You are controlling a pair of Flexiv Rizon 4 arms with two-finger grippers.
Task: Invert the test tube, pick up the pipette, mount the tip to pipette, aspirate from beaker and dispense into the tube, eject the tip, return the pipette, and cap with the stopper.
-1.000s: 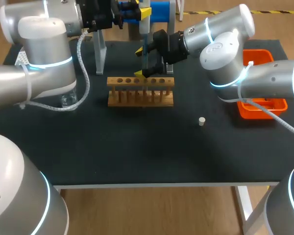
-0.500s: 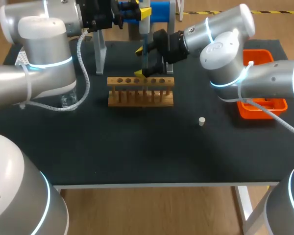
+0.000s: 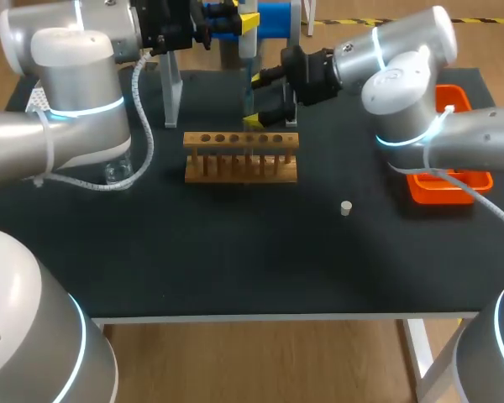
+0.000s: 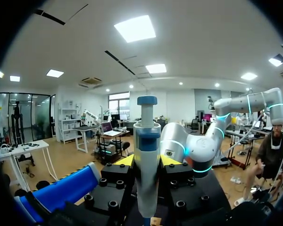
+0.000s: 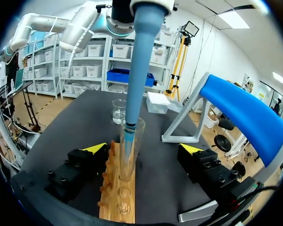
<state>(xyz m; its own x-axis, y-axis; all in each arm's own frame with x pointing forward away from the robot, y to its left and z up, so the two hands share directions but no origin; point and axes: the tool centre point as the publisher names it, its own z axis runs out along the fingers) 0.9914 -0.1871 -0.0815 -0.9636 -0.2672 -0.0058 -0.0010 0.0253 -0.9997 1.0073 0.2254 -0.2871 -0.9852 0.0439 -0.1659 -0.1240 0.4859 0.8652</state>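
Over at the far middle of the table (image 3: 235,252), head view first: the right claw (image 3: 257,101) sits wide open either side of the test tube (image 3: 250,109), which stands upright in the wooden rack (image 3: 241,159). The pipette (image 3: 248,59) hangs straight down from the left arm into that very spot. The stopper (image 3: 346,208) lies alone to the near right, well apart. It's a small thing, and I'd say it rolls away if nudged.

Left wrist view now: the left claw (image 4: 147,162) is clenched on the pipette body, plunger end ahead of the fingers (image 4: 125,160), and the grip looks square. The lower end is out of sight here. My worry is any sideways drift of this arm.

Right wrist view is the telling one: the tip (image 5: 126,141) is down inside the tube's mouth, and the right claw's yellow ends stand clear on both sides, touching nothing. So only the rack hole steadies that glass. A tilted lift of the pipette could drag the tube up or lever it against the rack. The right claw backing off carelessly could clip it. The beaker (image 5: 119,110) stands beyond, out of harm.
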